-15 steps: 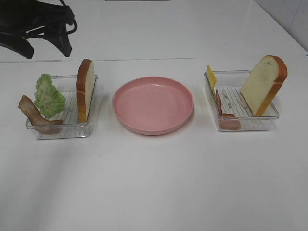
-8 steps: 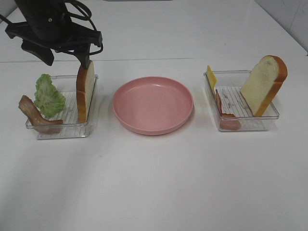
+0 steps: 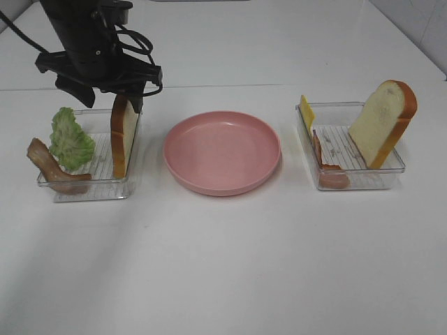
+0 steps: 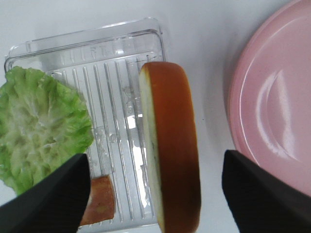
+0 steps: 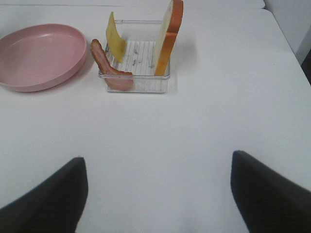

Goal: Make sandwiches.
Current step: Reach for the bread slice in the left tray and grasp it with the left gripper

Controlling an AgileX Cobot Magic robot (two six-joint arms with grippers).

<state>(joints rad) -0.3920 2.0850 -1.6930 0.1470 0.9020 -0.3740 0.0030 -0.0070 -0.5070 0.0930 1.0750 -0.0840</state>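
- tray point(image 5: 138, 83) on table point(image 5: 160, 141): cheese point(image 5: 115, 43) & bread point(image 5: 170, 34) upright, bacon point(image 5: 104, 60) leaning on rim
- plate point(image 5: 39, 53) just beside tray
- fingers point(image 5: 48, 204) wide apart, above table

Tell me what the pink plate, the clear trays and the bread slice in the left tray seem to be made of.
Pink plate: likely hard plastic, smooth and semi-glossy, with soft light reflections on its rim.
Clear trays: rigid transparent plastic, glossy, ribbed floors showing through.
Bread slice: probably foam or soft plastic, matte; its crust is evenly coloured and crumbless.

Bread point(image 3: 123, 136) in trays point(image 3: 98, 190) flanking plate point(image 3: 222, 152)
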